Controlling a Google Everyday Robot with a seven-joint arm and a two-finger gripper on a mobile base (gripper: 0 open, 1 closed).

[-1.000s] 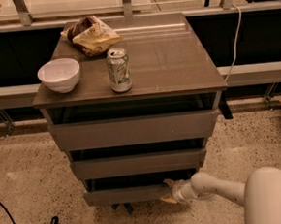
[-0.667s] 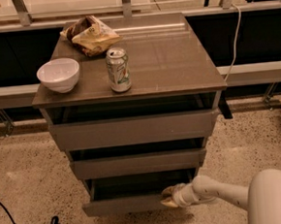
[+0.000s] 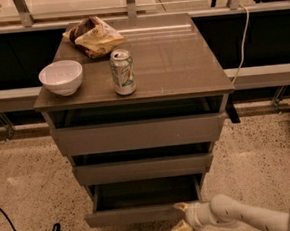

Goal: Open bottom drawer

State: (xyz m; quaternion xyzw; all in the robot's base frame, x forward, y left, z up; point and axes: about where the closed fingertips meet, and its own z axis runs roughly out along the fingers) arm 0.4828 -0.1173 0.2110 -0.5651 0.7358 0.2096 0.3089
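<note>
Speckled floor (image 3: 36, 196) open ahead; bottom drawer (image 3: 133, 216) juts further out than before; gripper (image 3: 180, 217), fingers spread, straddles its front's right end.

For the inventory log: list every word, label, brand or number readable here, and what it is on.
Soda can: printed label, too blurred to read.
Snack bag: print too blurred to read.
Bowl, bottom drawer, gripper at the drawer's right end: no text visible.
</note>
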